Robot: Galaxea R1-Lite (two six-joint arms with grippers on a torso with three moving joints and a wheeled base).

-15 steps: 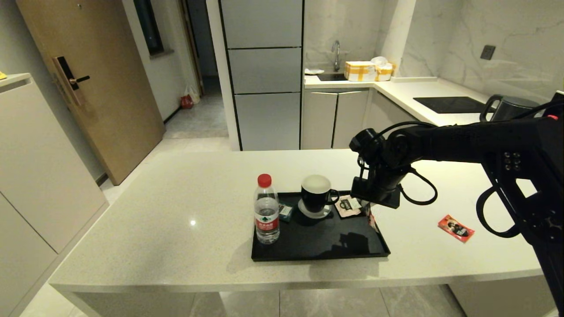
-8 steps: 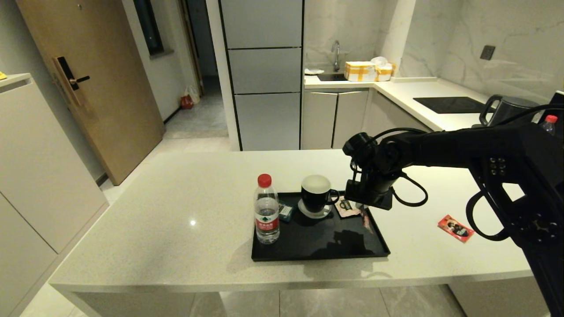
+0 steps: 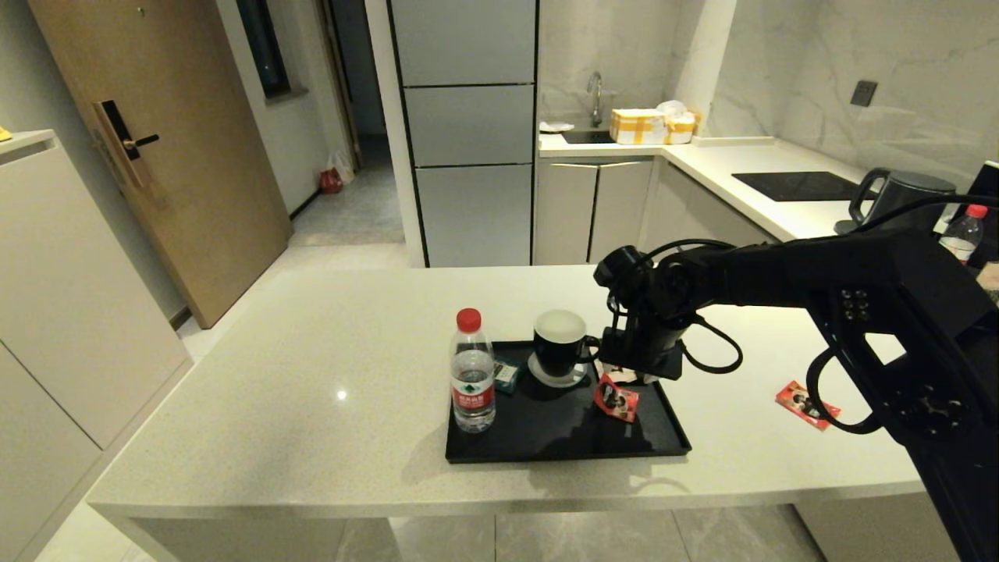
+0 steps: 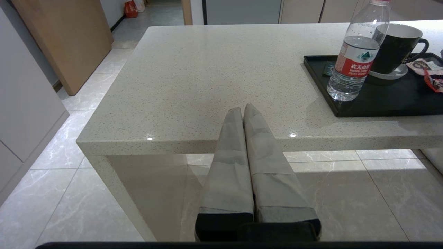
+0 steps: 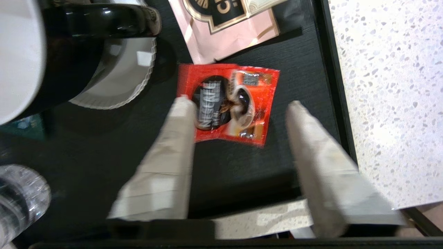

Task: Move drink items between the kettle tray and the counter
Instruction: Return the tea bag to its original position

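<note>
While one red sachet (image 3: 616,396) lies free on the black kettle tray (image 3: 567,449), near its right rim, the right gripper (image 5: 238,105) hangs just above it with fingers (image 5: 169,148) spread apart, gripping nothing. A second red sachet (image 3: 806,404) rests on the counter (image 3: 312,390), well right of the tray. Just beyond the tray's sachet lies a cream sachet (image 5: 230,27), beside the mug (image 3: 560,343); a water bottle (image 3: 472,371) stands at the tray's left edge. The left gripper (image 4: 244,108), pressed together, hovers off the counter's near edge.

Head view looks down across the surface (image 3: 312,375); both wrist views share its black tray (image 5: 332,86), the right nearest.
</note>
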